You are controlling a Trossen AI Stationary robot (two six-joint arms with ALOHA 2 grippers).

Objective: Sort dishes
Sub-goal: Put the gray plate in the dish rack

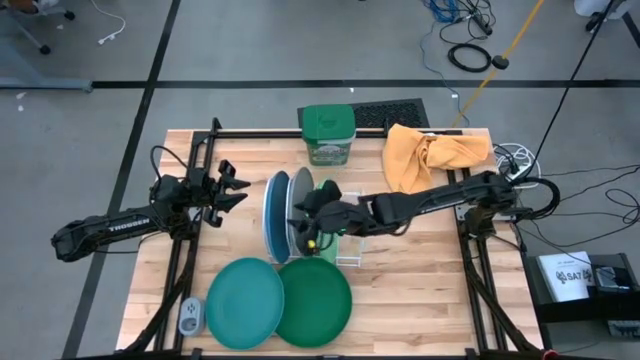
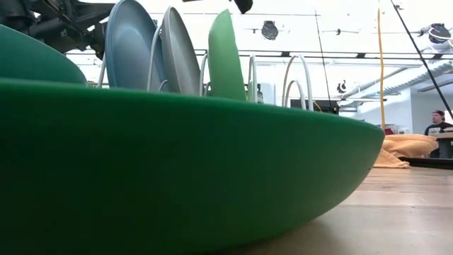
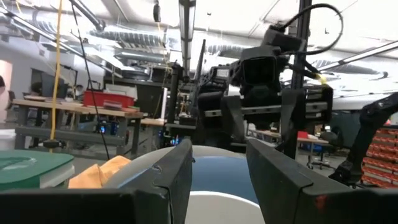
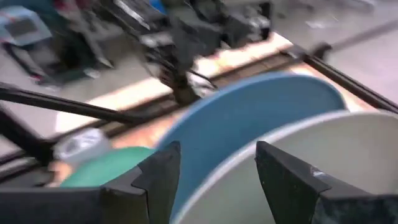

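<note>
A white wire rack (image 1: pixel 350 245) stands mid-table. In it the blue plate (image 1: pixel 274 215), the grey plate (image 1: pixel 299 190) and the light green plate (image 2: pixel 226 57) stand on edge. The teal plate (image 1: pixel 245 290) and the dark green plate (image 1: pixel 315 300) lie flat on the table in front of the rack. My right gripper (image 1: pixel 302 215) is open over the upper rims of the blue (image 4: pixel 242 118) and grey (image 4: pixel 323 149) plates, and I see no touch. My left gripper (image 1: pixel 240 190) is open and empty, left of the rack, facing the blue plate (image 3: pixel 217 171).
A green lidded tub (image 1: pixel 327 133) and an orange cloth (image 1: pixel 430 155) sit at the table's far edge. A small grey device (image 1: pixel 190 315) lies near the front left corner. Bare wood shows to the right of the rack. A person shows far off in the room (image 2: pixel 439 124).
</note>
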